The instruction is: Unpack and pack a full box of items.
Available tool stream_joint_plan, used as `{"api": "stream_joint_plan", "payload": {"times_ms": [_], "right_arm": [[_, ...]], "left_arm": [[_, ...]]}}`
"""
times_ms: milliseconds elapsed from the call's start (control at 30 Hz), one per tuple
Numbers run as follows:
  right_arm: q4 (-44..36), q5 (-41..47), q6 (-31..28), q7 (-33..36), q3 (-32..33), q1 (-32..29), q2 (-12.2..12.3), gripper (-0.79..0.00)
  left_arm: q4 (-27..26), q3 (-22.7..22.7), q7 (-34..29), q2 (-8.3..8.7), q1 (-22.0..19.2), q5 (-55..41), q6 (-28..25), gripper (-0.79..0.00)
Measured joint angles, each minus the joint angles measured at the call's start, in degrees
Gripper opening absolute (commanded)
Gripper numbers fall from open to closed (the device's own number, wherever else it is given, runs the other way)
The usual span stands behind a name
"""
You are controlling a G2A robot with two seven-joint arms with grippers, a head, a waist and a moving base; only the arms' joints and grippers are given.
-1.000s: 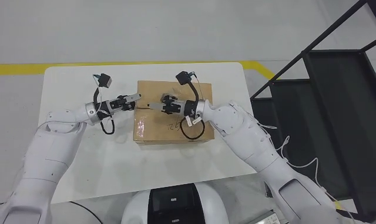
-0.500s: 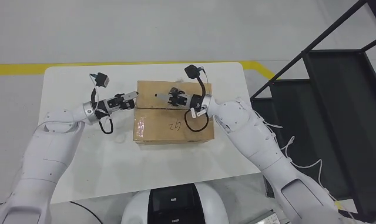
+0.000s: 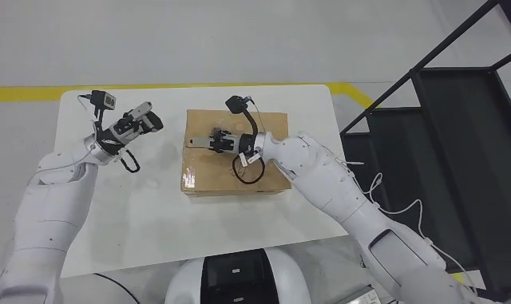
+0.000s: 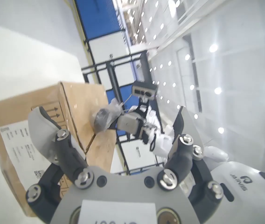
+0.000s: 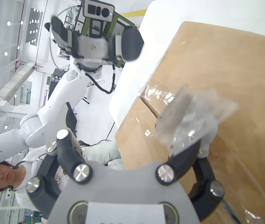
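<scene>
Here the left fingers point(image 4: 40, 123) spread wide beside the white-labelled box point(image 3: 239, 167), the right fingers point(image 5: 70, 120) apart over its top, clear tape point(image 5: 193, 117) on one.

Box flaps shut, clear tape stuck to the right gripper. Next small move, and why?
Probably close the right gripper on the loose tape before pulling. It is open just above the box, and the crumpled piece clings to only one finger. The flaps lie flat, with glossy tape over the seam. The left gripper is open, off the box over the table.
</scene>
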Motion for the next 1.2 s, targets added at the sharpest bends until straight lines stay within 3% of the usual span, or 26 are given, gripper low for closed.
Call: {"api": "stream_joint_plan", "payload": {"times_ms": [267, 567, 933, 1033, 1200], "right_arm": [[0.6, -0.8, 0.7, 0.2, -1.8, 1.1, -1.0, 0.000], [3.2, -1.1, 1.9, -0.6, -6.6, 5.0, -3.6, 0.000], [6.8, 2.7, -1.0, -1.2, -7.5, 7.1, -5.7, 0.000], [4.9, 7.9, -4.0, 1.3, -4.7, 5.0, -5.0, 0.000], [-2.0, 13.7, -8.3, 4.5, 5.2, -2.2, -1.6, 0.000]], "left_arm": [[0.2, -9.9, 0.5, 2.13, 3.9, -5.4, 1.3, 0.000], [-1.9, -15.1, 0.7, 3.11, 8.0, -7.5, 1.3, 0.000], [-4.0, -14.9, 0.9, 2.97, 9.9, -7.3, 3.1, 0.000], [-4.1, -14.5, 0.9, 2.83, 9.8, -7.3, 3.3, 0.000], [-4.2, -13.5, 1.1, 2.52, 9.1, -6.9, 3.5, 0.000]]}}
